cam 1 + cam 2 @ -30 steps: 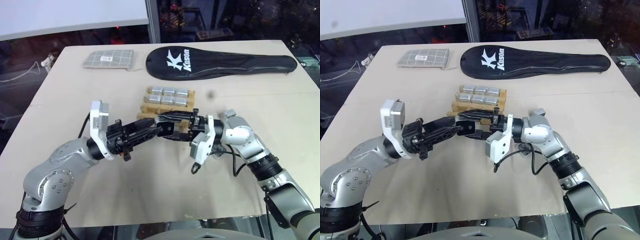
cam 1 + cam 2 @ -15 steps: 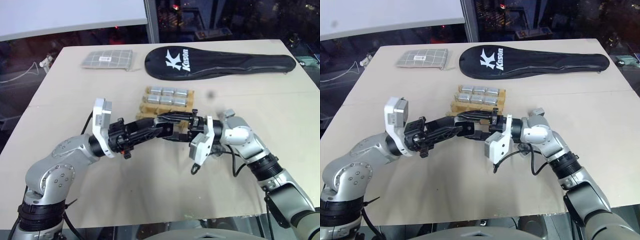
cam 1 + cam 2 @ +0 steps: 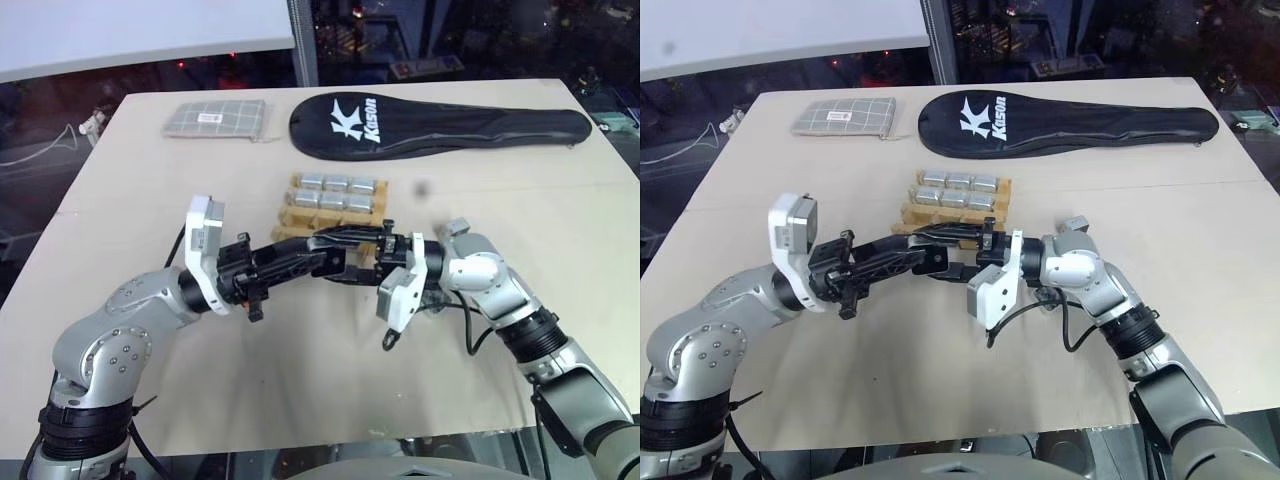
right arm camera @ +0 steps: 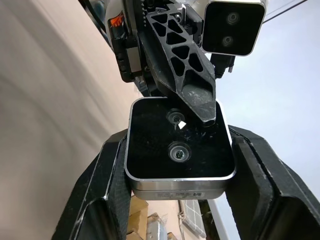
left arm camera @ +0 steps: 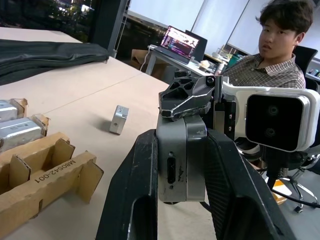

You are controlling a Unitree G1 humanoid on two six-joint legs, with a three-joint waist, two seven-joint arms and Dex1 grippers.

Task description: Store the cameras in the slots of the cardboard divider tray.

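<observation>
Gripper to gripper, holding one camera [image 5: 175,165] above the tabletop [image 3: 300,370], just in front of the cardboard tray [image 3: 290,218]: clamping the right gripper on its silver sides while pinching the left gripper across its dark lens face, probably handing it over or turning it to fit a slot. Keeping six cameras [image 3: 340,192] in the far two rows and leaving the near row empty. Crowding that row with both arms; lying apart, another camera [image 5: 119,119], a racket cover [image 3: 440,125] and a checked pouch [image 3: 218,117].
</observation>
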